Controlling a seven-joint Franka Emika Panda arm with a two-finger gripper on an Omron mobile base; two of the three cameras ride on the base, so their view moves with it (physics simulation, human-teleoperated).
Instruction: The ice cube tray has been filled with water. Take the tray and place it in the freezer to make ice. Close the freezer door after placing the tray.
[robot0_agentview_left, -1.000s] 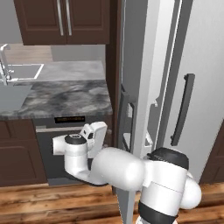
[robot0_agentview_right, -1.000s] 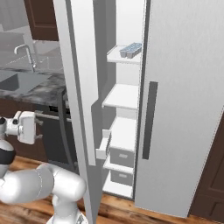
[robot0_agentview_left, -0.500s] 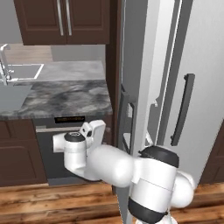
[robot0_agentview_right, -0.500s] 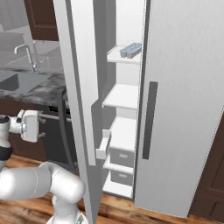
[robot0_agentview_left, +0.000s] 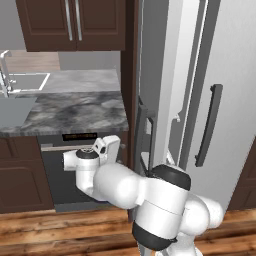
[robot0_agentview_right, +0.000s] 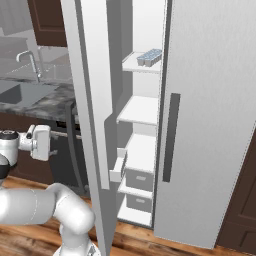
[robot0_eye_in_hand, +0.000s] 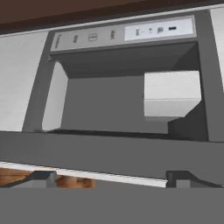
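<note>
A: How much of the ice cube tray (robot0_agentview_right: 149, 56) can you make out?
B: Little. It sits on the top shelf (robot0_agentview_right: 142, 64) inside the freezer (robot0_agentview_right: 142, 125), its right end cut by the edge of the wider fridge door (robot0_agentview_right: 210, 120). The cells are too small to count, and the water in them can't be told.

A: And the freezer door (robot0_agentview_right: 92, 100)?
B: Its top and foot run off the right base view. Seen edge-on, it leaves most of the shelves' left ends in view.

A: The dispenser recess (robot0_eye_in_hand: 127, 100)?
B: The panel markings (robot0_eye_in_hand: 153, 30) above the recess are too blurred to read.
</note>
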